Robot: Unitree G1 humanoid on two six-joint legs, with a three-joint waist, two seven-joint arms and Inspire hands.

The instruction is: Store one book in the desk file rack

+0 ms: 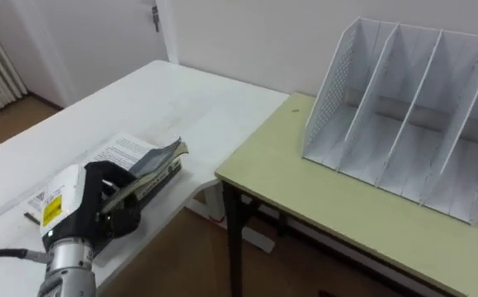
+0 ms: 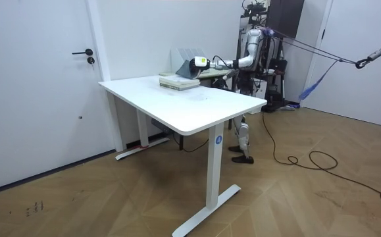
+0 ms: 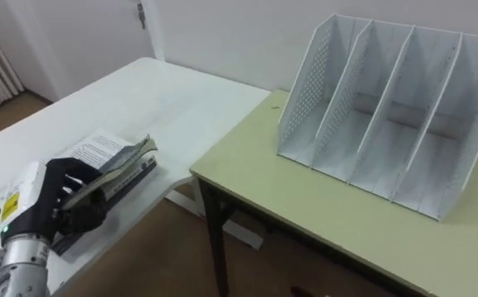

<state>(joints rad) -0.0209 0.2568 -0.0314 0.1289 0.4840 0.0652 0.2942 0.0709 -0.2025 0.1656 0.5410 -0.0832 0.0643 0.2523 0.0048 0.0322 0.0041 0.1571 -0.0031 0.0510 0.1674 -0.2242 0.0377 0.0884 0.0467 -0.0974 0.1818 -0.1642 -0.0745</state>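
Nearest the robot, the left robot hand [image 1: 98, 202], black-fingered with a white wrist casing, is closed on the near edge of a thin grey-covered book [image 1: 154, 163]. The fingers are curled round that edge so that the cover is pinched and raised a little. This grip is judged to be meant for peeling the book free and lifting it.

White printed pages [image 1: 116, 150] are seen just under the book, and in the room view it is shown lying on top of a low stack. The stack is carried by a white rectangular counter [image 1: 181, 99], close to the corner that faces the second surface.

Across a narrow gap, a pale yellow-green counter [image 1: 321, 198] is set. Toward its far side, well apart from the book, the white perforated desk file rack [image 1: 412, 115] is stood upright. Its open front is turned toward the robot, presumably so that a book can be slid in on edge. Its compartments, parted by slanted dividers, are seen to be empty.
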